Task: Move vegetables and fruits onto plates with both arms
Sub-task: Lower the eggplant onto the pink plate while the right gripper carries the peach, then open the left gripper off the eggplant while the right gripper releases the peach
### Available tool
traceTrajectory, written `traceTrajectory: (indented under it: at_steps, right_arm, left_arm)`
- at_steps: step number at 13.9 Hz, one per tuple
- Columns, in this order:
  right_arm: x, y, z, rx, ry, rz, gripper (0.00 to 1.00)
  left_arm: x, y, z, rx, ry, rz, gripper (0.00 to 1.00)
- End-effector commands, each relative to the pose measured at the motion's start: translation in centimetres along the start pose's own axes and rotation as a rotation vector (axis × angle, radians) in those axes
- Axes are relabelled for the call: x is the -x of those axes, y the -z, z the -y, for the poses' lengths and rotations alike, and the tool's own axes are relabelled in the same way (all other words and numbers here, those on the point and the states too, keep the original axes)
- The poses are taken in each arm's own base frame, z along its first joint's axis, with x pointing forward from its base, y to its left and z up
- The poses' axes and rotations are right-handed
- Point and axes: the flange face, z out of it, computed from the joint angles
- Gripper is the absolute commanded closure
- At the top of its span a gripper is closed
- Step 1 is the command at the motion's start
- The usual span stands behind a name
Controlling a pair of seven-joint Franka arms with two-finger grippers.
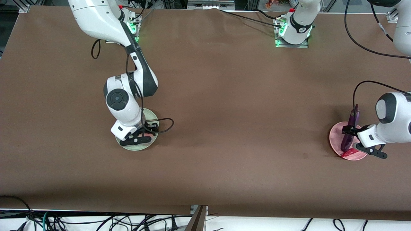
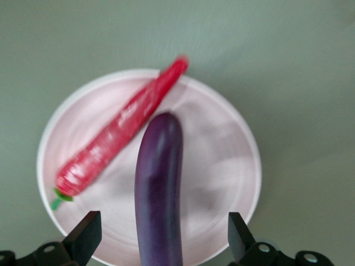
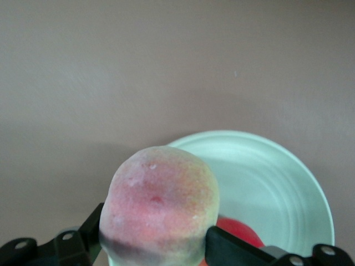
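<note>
The purple eggplant (image 1: 352, 125) lies across the pink plate (image 1: 335, 138) with one end out over the rim, beside the red chili (image 1: 348, 154). My left gripper (image 1: 351, 141) is open around the eggplant; in the left wrist view both fingers (image 2: 83, 238) stand well clear of the eggplant (image 2: 160, 194), and the chili (image 2: 119, 133) lies on the plate (image 2: 222, 144). My right gripper (image 1: 141, 136) is over the green plate (image 1: 151, 115) and is shut on the pinkish-red peach. The round red fruit (image 3: 241, 233) lies on the green plate (image 3: 272, 177) under it.
The brown table (image 1: 231, 112) stretches between the two plates, which lie at its two ends. The arm bases (image 1: 292, 32) stand along the edge farthest from the front camera. Cables (image 1: 96, 221) hang below the edge nearest the front camera.
</note>
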Motion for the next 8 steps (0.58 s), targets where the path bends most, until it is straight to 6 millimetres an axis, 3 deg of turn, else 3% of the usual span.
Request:
traceTrajectory:
  at_steps: [1, 3, 4, 5, 7, 8]
  right_arm:
    - [2.3, -0.8, -1.0, -0.022, 0.0, 0.016, 1.0]
    - [3.8, -2.9, -2.0, -0.016, -0.013, 0.015, 0.92]
    - [4.1, -3.5, -2.3, -0.014, -0.017, 0.01, 0.79]
    - [4.1, -3.8, -3.0, -0.013, -0.027, 0.017, 0.6]
    - [3.8, -3.8, -4.7, -0.011, -0.055, 0.034, 0.0]
    - [3.6, -3.2, -5.0, -0.015, -0.064, 0.058, 0.0]
  left_arm:
    - [0.0, 7.3, -4.0, -0.009, -0.045, 0.039, 0.0]
    - [-0.7, 11.4, -7.8, -0.011, -0.075, 0.054, 0.0]
    - [-1.0, 13.9, -9.4, -0.035, -0.053, 0.029, 0.0]
    - [-1.0, 16.3, -11.5, -0.049, -0.039, 0.028, 0.0]
    - [-0.8, 21.8, -15.5, -0.09, 0.036, 0.007, 0.0]
    - [-0.8, 24.2, -17.5, -0.099, 0.061, 0.002, 0.0]
